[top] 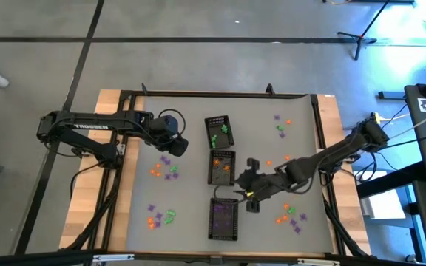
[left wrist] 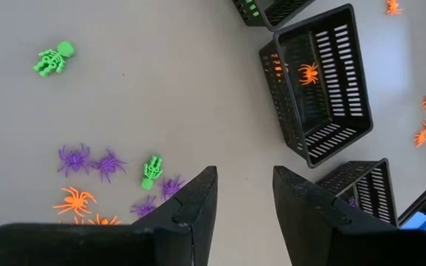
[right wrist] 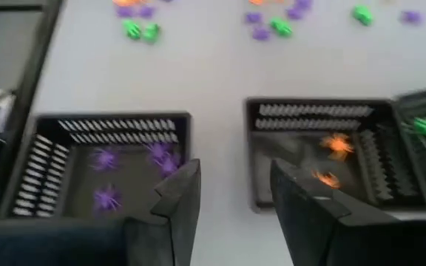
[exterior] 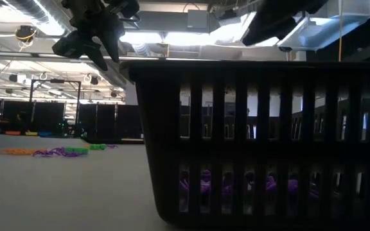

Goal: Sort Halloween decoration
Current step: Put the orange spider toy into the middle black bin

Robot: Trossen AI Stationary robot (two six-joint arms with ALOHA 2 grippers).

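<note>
The Halloween decoration is a scatter of tiny orange, green and purple spiders and skeletons lying in loose groups (top: 165, 168) (top: 161, 216) (top: 281, 125) (top: 291, 216) on the grey table. Three black mesh trays stand in a row down the middle. The far tray (top: 219, 131) holds green pieces, the middle tray (top: 222, 167) orange ones and the near tray (top: 224, 219) purple ones. My left gripper (top: 176, 144) (left wrist: 244, 199) hangs open above the table, left of the trays, with nothing between its fingers. My right gripper (top: 250, 181) (right wrist: 235, 199) is open and empty above the gap between the middle and near trays.
A wooden frame with black rails (top: 124, 148) borders the grey mat. In the low view the near tray (exterior: 255, 141) fills the foreground, with purple pieces behind its slats. Bare mat lies along the far edge (top: 198, 107).
</note>
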